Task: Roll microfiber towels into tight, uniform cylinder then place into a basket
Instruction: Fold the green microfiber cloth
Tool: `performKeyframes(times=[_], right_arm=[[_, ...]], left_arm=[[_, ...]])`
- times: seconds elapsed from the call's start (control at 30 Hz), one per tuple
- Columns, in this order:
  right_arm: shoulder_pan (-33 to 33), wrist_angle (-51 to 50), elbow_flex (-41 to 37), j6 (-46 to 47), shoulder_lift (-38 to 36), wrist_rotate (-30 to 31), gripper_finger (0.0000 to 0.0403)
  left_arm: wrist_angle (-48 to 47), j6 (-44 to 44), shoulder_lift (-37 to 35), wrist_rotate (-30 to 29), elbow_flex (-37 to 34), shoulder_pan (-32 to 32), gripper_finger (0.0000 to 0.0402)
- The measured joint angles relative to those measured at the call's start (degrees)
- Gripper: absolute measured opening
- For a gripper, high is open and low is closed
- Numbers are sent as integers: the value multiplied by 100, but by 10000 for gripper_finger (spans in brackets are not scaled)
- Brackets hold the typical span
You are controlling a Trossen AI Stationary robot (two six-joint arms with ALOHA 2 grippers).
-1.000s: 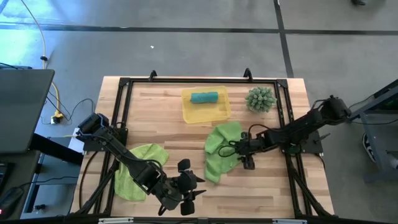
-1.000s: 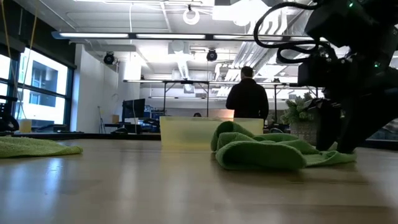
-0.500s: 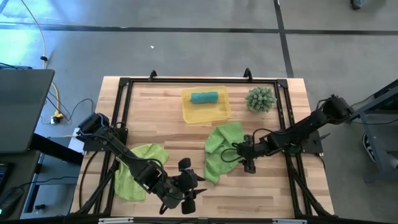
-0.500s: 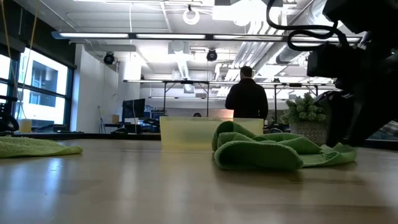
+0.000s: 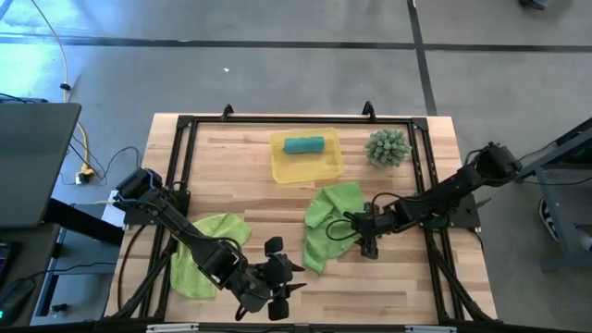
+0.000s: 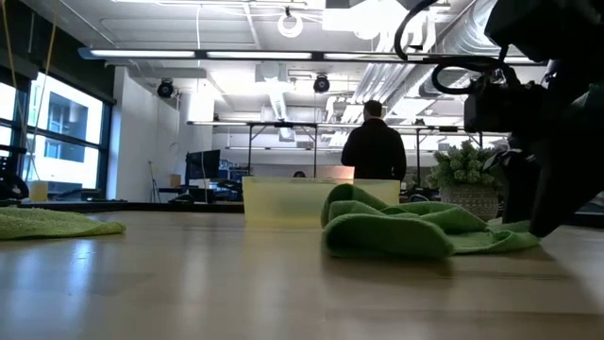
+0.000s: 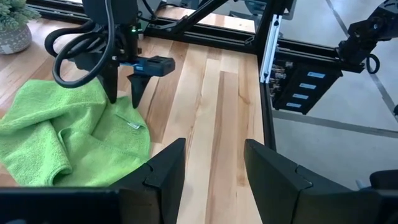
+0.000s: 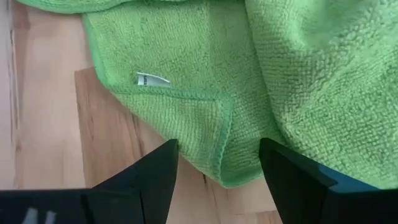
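- Your right claw (image 5: pixel 369 239) hangs spread over the hemmed corner of the crumpled lime-green towel (image 5: pixel 327 222) at mid-worktop (image 5: pixel 398 287), pinching nothing.
- Left claw (image 5: pixel 282 287) spread, empty, waiting near the front edge.
- Second lime-green towel (image 5: pixel 205 252) lies beside the left arm; the rolled teal towel (image 5: pixel 303 144) sits in the yellow basket (image 5: pixel 314 169).
- Judgement: the cloth is light, limp and grippy; pinch the stitched corner by the white tag (image 8: pixel 151 79).

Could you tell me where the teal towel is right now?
The rolled teal towel lies inside the yellow basket at the table's far middle, left of the spiky plant.
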Motion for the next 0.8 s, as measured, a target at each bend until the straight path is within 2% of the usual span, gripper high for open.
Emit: performKeyframes(times=[0.13,0.43,0.7,0.8], right_arm=[[2,239,0,-78,11,-152,198],[2,576,0,-160,11,-167,119],[2,594,0,-158,11,-487,107],[0,596,0,-180,11,-980,108]], left_arm=[[0,43,0,-1,0,0,154],[0,44,0,-2,0,0,154],[-2,44,0,2,0,0,154],[-2,45,0,4,0,0,154]])
